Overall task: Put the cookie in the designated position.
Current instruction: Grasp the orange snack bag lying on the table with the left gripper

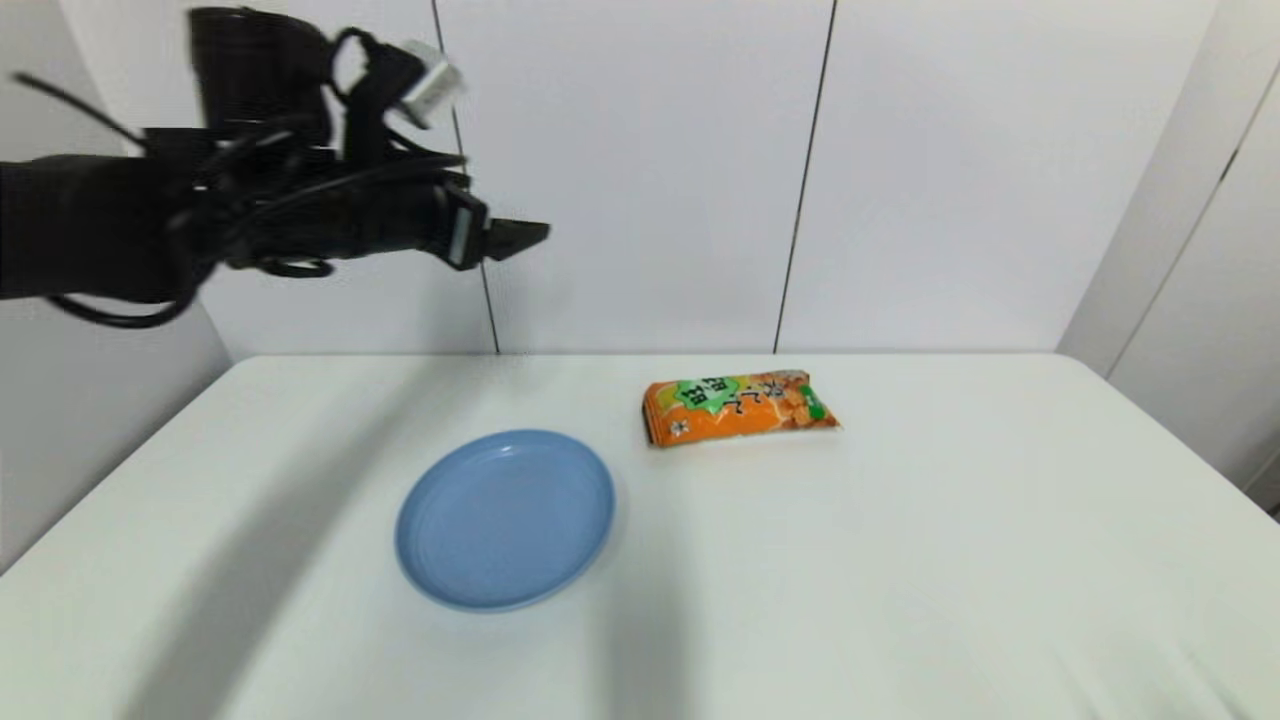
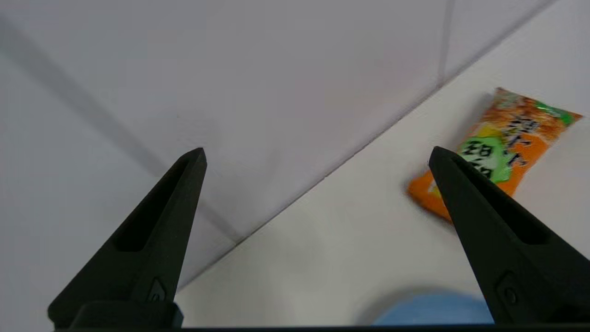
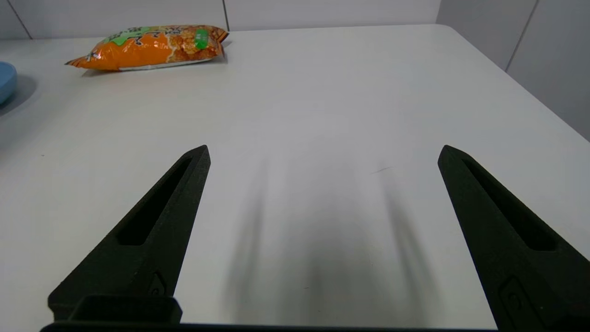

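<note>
High over the table's far-left corner, at about twelve o'clock from the blue plate (image 1: 505, 518), the left gripper (image 1: 515, 236) hangs in the air with nothing in it. Its two black fingers (image 2: 156, 230) stand wide apart, pointing toward the wall panels and the far edge of the white table (image 1: 950, 560). Through the gap I see wall, bare tabletop, a corner of the cookie packet and a bit of the plate.

Below it and off toward two o'clock from the plate lies the cookie (image 1: 738, 406), flat on the table near the far edge, its long side running across. Packet and plate sit near each other but do not touch.

Down at the near right side, the right gripper (image 3: 322, 152) sits low over the tabletop, fingers spread wide and empty, well apart from the cookie, which lies at roughly eleven o'clock from it.
</note>
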You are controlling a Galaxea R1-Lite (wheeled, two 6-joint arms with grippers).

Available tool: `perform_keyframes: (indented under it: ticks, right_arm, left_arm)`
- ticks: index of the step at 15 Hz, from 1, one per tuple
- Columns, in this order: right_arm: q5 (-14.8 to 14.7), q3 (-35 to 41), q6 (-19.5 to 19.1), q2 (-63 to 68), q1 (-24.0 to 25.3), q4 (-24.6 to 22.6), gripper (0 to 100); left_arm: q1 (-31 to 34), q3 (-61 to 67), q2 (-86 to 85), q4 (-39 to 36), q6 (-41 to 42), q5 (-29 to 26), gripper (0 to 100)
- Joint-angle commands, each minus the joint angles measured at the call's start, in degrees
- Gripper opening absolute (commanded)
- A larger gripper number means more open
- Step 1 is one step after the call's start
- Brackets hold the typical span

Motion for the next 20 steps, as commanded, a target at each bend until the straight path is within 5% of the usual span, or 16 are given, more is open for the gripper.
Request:
perform_keyframes:
  ticks: [1,18,19,20]
  right_arm:
    - [0.0,0.1,0.0,0.1,0.0,0.0,100]
    - [0.0,0.1,0.1,0.1,0.0,0.0,100]
    - [0.0,0.1,0.0,0.1,0.0,0.0,100]
    - [0.0,0.1,0.1,0.1,0.0,0.0,100]
  left_arm:
    - [-9.6,-21.4,22.4,13.2,10.1,-0.4,100]
    - [-16.4,-23.3,34.1,14.2,6.0,-0.1,100]
    - [-16.4,-23.3,34.4,14.2,4.4,-0.1,0]
    - [-16.6,-23.3,34.7,14.2,3.9,-0.1,0]
